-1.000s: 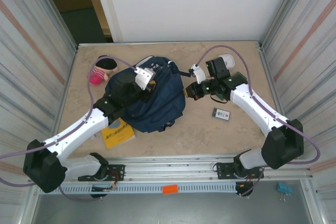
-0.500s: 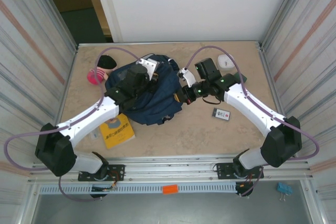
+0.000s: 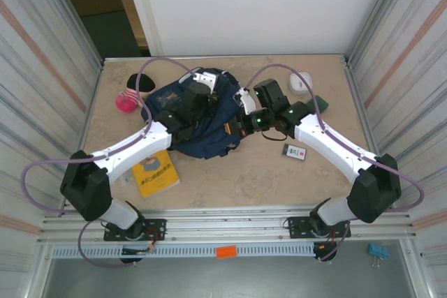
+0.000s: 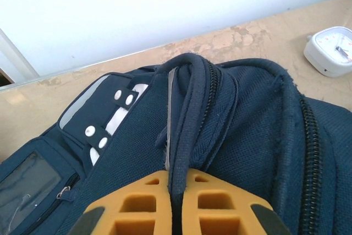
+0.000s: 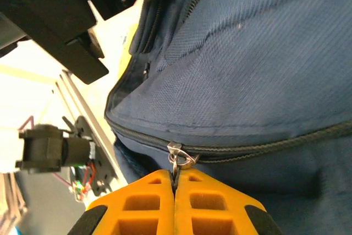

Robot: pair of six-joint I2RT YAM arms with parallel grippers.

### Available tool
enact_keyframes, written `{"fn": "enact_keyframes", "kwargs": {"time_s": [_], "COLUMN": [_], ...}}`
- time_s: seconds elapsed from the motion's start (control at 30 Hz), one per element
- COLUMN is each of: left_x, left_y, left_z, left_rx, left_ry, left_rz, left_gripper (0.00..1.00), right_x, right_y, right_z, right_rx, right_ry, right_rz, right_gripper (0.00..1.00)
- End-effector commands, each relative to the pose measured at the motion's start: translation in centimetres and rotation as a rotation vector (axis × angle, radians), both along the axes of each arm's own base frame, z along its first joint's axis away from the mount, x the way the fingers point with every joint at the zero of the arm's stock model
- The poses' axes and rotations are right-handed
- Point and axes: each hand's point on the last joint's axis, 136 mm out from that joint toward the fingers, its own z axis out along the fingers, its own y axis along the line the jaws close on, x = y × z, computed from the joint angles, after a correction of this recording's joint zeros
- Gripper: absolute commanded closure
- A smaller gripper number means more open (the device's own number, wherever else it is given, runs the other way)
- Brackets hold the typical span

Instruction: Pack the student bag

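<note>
Where the two arms meet above the middle of the table (image 3: pixel 279 179), the student bag (image 3: pixel 206 141) lies between them. From the left wrist, the left gripper (image 4: pixel 176 191) pinches the bag's fabric edge (image 4: pixel 190 108). From the right wrist, the right gripper (image 5: pixel 175 188) is clenched on the zipper pull (image 5: pixel 179 159).

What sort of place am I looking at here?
Probably a robot test booth: robot arms bolted to a metal rail, ribbed panels walling in the table, a student bag between them.
</note>
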Motion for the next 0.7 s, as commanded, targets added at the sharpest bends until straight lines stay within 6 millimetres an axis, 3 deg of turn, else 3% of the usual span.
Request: {"fn": "enact_keyframes", "kwargs": {"time_s": [0.0,0.33,0.67], "left_x": [1.9,3.0,3.4], "left_y": [0.0,-0.5,-1.5], "left_z": [7.0,10.0,13.6], "left_rx": [-0.168,-0.274,-0.395], "left_ry": [-0.184,-0.243,-0.286], "left_rz": [0.106,0.146,0.133], "left_gripper": [1.00,1.00,1.00], "right_x": [-0.5,0.9,0.9], "right_y": [0.5,-2.8,0.4], "right_z": [-0.8,-2.5,-0.3], "right_rx": [0.013,-0.141,-0.061], "right_ry": [0.133,0.159,0.078], "right_rz": [-0.081,-0.317,-0.385], "right_gripper": [1.00,1.00,1.00]}}
